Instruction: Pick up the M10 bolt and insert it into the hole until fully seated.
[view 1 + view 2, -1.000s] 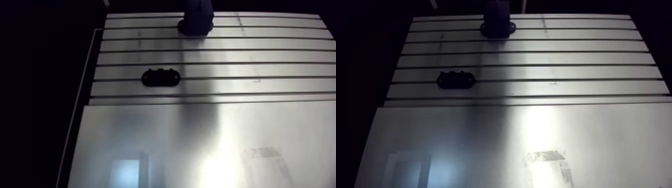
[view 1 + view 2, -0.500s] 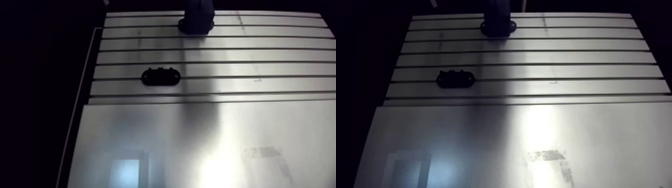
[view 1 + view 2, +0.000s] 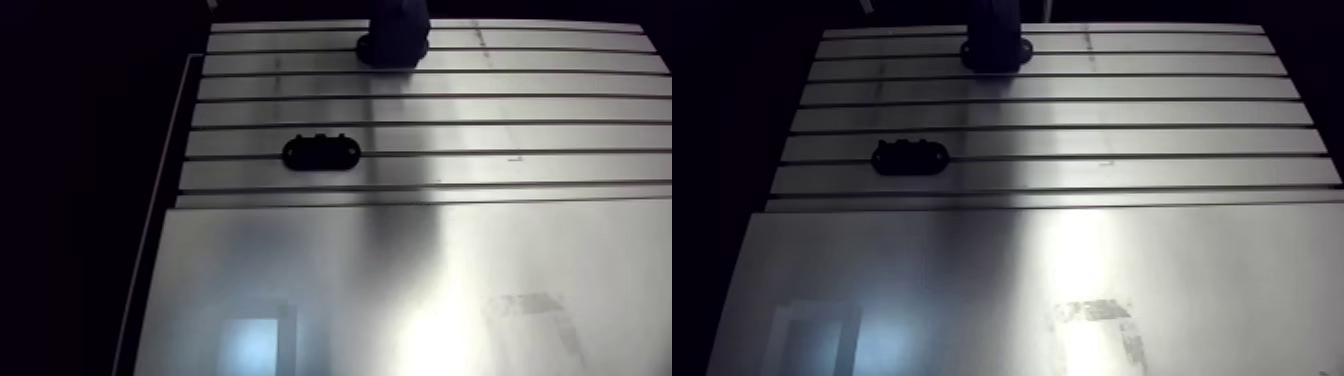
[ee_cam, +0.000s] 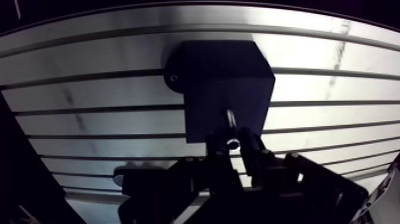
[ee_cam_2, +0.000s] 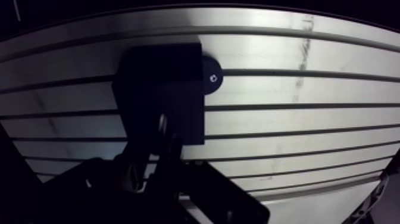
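In the wrist view a shiny M10 bolt [image 4: 230, 121] sits between my gripper's [image 4: 232, 143] dark fingers, and the gripper is shut on it. The bolt's shank points away from the fingers, over the top face of a dark blue block [image 4: 223, 71]. A round lug with a small screw [image 4: 173, 77] sticks out from the block's side. The hole in the block is not visible. In the arm view the same block [image 3: 392, 52] stands at the far side of the slotted table [image 3: 520, 110], with my wrist coming down onto it.
A black oval holder [image 3: 321, 152] lies on the slotted part of the table, nearer and to the left of the block. A smooth metal sheet [image 3: 400, 290] covers the near half of the table. The table's left edge [image 3: 160, 200] drops into darkness.
The whole arm view has shifted slightly, so the camera has moved a little. The block and the oval holder stay where they were on the table.
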Robot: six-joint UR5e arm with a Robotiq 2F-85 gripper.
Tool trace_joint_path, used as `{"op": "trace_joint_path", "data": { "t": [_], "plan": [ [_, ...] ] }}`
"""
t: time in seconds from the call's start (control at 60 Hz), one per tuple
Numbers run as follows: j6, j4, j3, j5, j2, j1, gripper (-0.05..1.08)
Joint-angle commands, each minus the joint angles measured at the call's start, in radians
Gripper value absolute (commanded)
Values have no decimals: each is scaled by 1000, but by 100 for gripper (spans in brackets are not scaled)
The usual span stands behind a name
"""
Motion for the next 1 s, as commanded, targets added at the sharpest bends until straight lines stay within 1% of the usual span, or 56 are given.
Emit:
{"op": "trace_joint_path", "data": {
  "t": [0.017,0.183,0.283,0.3,0.317,0.333,0.35,0.367,0.383,0.4,0.417,0.433,0.45,0.467,0.483,1.0],
  "plan": [
    [0,-1,4,0,0,0,108],
    [0,-1,4,0,0,0,107],
    [-1,-1,3,0,0,-1,104],
    [-2,-1,2,0,0,-1,99],
    [-3,-1,3,0,0,0,92],
    [-3,-1,3,0,0,0,92],
    [-4,-1,3,0,0,0,79],
    [-4,-1,3,0,0,0,79],
    [-8,2,4,-1,1,0,56],
    [-8,2,4,-1,1,0,56],
    [-13,4,6,-3,4,0,30],
    [-13,4,6,-3,4,0,30],
    [-16,4,8,-4,6,0,10],
    [-16,4,8,-4,6,0,10],
    [-18,3,15,-6,5,0,2],
    [-19,-1,27,-6,2,2,0]
  ]
}}
